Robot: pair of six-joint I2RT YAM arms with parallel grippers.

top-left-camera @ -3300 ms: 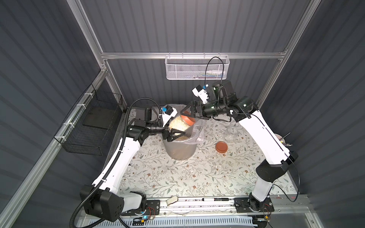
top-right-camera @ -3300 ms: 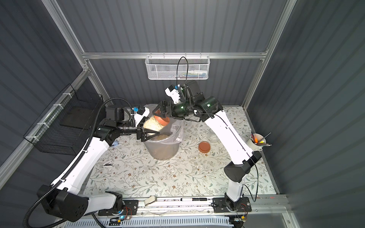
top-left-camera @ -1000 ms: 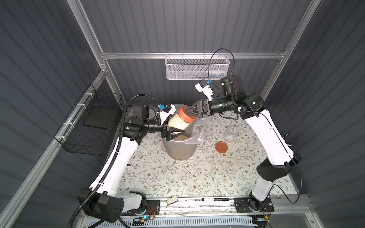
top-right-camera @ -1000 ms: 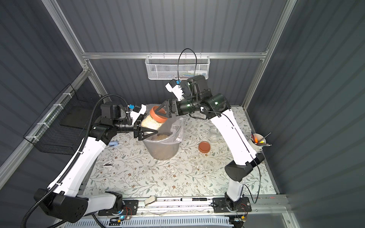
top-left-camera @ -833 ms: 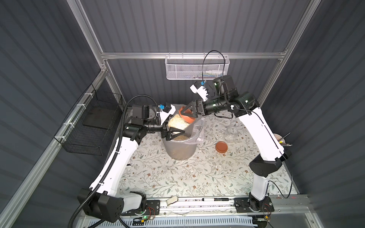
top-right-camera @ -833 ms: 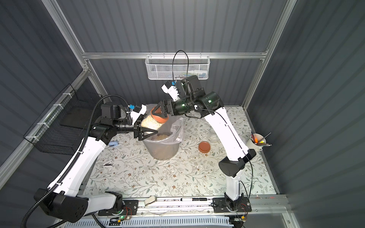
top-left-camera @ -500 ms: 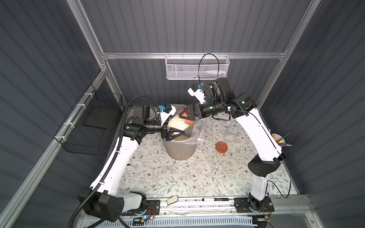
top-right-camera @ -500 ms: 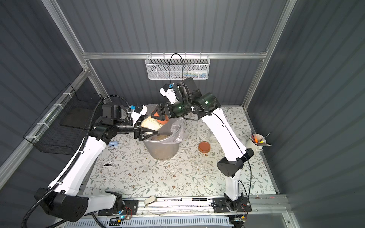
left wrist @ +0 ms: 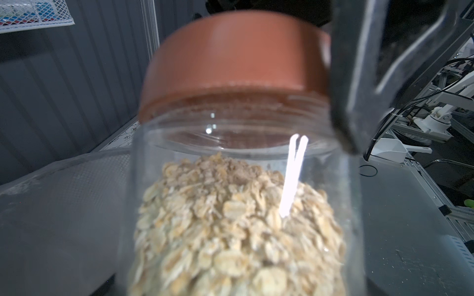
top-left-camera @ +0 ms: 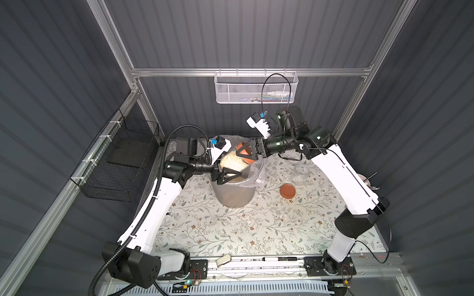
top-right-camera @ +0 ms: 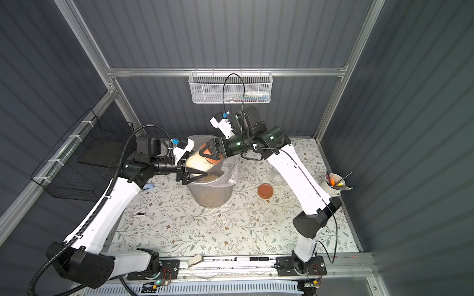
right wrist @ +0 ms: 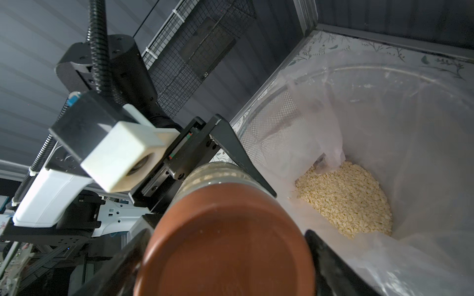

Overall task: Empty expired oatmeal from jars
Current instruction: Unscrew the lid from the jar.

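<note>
Right wrist view: our left gripper (right wrist: 218,176) clamps the jar (right wrist: 202,176) of oatmeal (left wrist: 236,225) above the bin (right wrist: 359,68). Our right gripper (right wrist: 223,264) straddles the lid (right wrist: 223,230), and we cannot tell whether it grips. A loose pinch may slip when twisting.

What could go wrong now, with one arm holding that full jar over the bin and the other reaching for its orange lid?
1. The left arm's fingers alone hold the tilted clear jar; twisting the lid might spin or slip it, dropping it into the bin.
2. The right arm's fingers sit either side of the lid; a weak grip could drop it onto the oatmeal below.
3. The loose plastic liner could snag a finger.
</note>
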